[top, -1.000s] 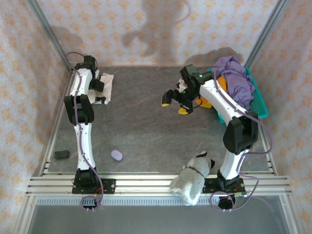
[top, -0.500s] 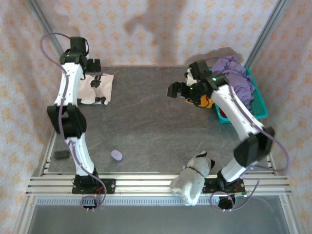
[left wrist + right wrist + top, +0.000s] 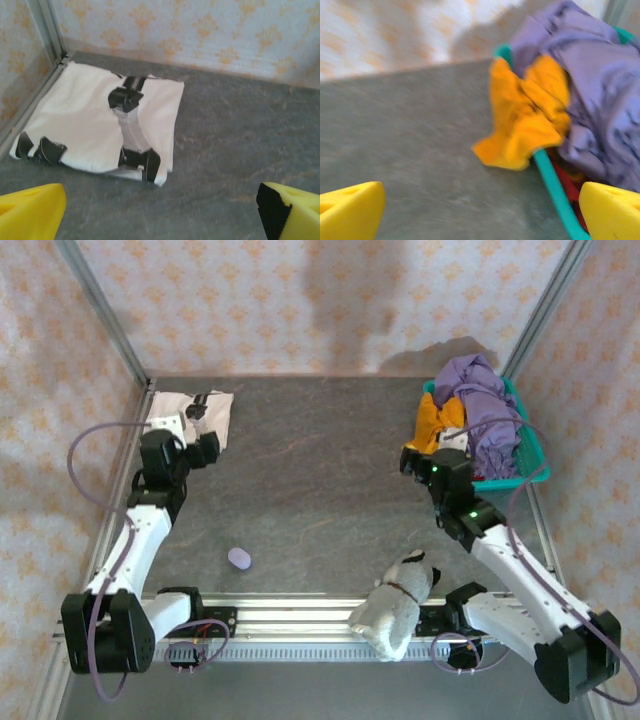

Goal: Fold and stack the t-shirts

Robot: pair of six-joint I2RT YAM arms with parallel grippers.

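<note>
The white shirt (image 3: pixel 75 115) lies folded flat on the table (image 3: pixel 320 490), well apart from the basket (image 3: pixel 520 478), at the far corner on the opposite side. The orange shirt (image 3: pixel 525 120) hangs over the basket's rim on the side facing the table's middle. The purple shirt (image 3: pixel 600 90) is heaped in the basket beside and above it, and a strip of red shirt (image 3: pixel 565 185) shows low inside the rim.

The right gripper (image 3: pixel 480 210) points at the basket from just beside it, fingers wide apart and holding nothing. The left gripper (image 3: pixel 160 210) sits far from the basket, near the white shirt, also spread wide and empty. A toy (image 3: pixel 400 605) lies at the near edge, well short of the basket.

One shirt looks finished and three are left, and the step in hand is probably drawing both arms back to rest. Fetching the next shirt later calls for the right gripper to reach the hanging orange flap, pinch its edge, and draw it onto open table. It should not drag the purple shirt along or tip the basket.
</note>
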